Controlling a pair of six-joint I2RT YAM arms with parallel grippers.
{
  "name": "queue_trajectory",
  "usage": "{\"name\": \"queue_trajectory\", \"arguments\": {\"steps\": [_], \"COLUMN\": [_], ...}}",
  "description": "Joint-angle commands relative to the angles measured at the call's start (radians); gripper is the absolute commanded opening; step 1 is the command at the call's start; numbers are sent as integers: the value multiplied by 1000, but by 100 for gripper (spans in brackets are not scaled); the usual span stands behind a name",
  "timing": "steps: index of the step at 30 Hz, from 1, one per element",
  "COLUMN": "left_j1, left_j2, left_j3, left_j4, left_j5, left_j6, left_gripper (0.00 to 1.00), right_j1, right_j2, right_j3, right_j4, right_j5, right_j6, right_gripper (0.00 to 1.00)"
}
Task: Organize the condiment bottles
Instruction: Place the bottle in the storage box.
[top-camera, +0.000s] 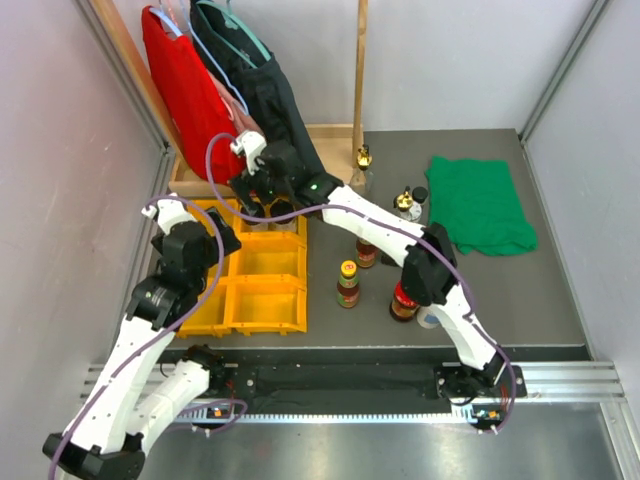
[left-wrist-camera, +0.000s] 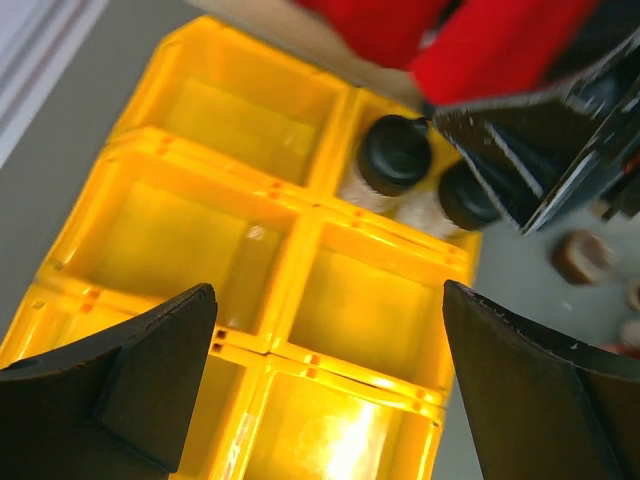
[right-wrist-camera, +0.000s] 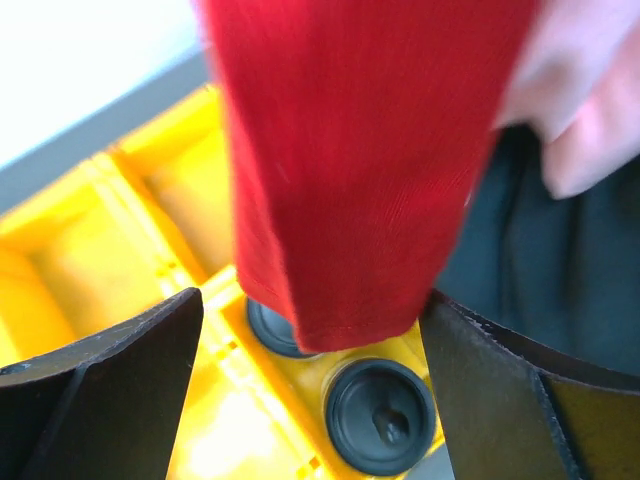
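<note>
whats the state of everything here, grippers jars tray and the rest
left gripper, open, empty
right gripper, open, empty, over the black-capped jars
black-capped jars, capped, upright, together in one compartment
yellow tray, other visible compartments empty
yellow-capped bottle, capped, upright on the table
red-lidded jar, upright on the table
green cloth, crumpled on the table
</note>
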Motion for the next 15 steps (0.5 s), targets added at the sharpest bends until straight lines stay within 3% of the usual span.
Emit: {"name": "queue_trajectory", "arguments": {"steps": [1,8,15], "left_j1": [3,1,1], "left_j2": [-76,-184,-141], "left_j3": [-19,-74,-88], "left_j4": [142,248,349], "left_j5": [191,422,609], "left_j6": [122,194,193], "left_gripper": [99,99,99], "right_j1": [1,20,21], "right_j2": [-178,-419,-675], "right_j3": [-32,-281,-445], "right_j4": [2,-35,-111], "right_j5": [-42,-12,56], "right_j6": [3,7,21], "right_gripper": [88,89,89]}}
